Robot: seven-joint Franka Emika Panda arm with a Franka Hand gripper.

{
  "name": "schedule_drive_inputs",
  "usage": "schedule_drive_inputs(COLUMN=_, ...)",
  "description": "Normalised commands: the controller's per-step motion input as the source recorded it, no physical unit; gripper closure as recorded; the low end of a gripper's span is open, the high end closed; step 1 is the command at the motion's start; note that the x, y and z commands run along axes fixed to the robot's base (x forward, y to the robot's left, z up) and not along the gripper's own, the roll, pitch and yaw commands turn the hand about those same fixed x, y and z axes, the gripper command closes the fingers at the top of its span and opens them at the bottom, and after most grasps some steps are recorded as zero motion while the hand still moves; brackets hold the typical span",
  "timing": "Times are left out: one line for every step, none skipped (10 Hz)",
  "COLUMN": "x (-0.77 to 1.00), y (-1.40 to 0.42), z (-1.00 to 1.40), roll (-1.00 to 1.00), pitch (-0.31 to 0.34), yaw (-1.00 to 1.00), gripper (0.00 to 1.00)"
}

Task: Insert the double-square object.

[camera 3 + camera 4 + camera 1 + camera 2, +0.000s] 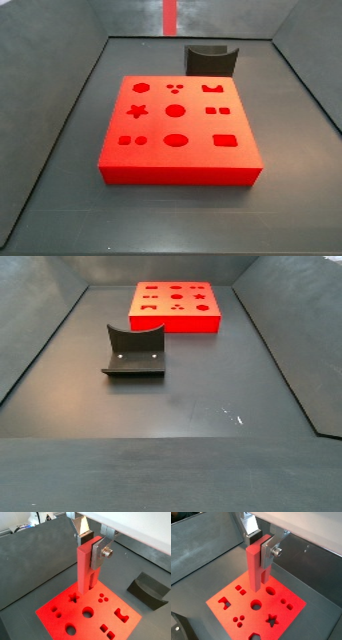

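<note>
Double-square object clamped upright in the gripper

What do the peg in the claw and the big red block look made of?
The double-square object, held in the claw above the red block, looks like matte moulded or printed plastic: uniform pale red, no glare. The block seems similar, brighter red, with clean-cut holes and an even dull top. The claw's fingers look like brushed metal.

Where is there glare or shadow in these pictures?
In a side view, a bright glint on the floor; in a wrist view, the hand holding the double-square object above the red block, evenly lit; no blur.
</note>
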Motion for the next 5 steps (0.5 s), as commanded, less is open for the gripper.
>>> schedule_drive_inputs(x=0.4, y=0.16, z=-0.52, roll=-0.26, pitch=-0.027, yaw=-0.35, gripper=1.0)
schedule_drive_inputs(x=0.03, y=0.11, z=-0.78, roll=-0.06, pitch=-0.183, yaw=-0.16, gripper=1.0)
schedule_drive_inputs(x=0.1, y=0.04, z=-0.69, roll=-0.06, pitch=-0.234, yaw=-0.17, gripper=1.0)
schedule_drive_inputs(x=0.09, y=0.02, z=-0.69, roll=-0.06, pitch=-0.236, yaw=-0.19, gripper=1.0)
schedule_drive_inputs(x=0.0, y=0.04, z=-0.73, roll=-0.07, pitch=-0.229, yaw=-0.11, gripper=1.0)
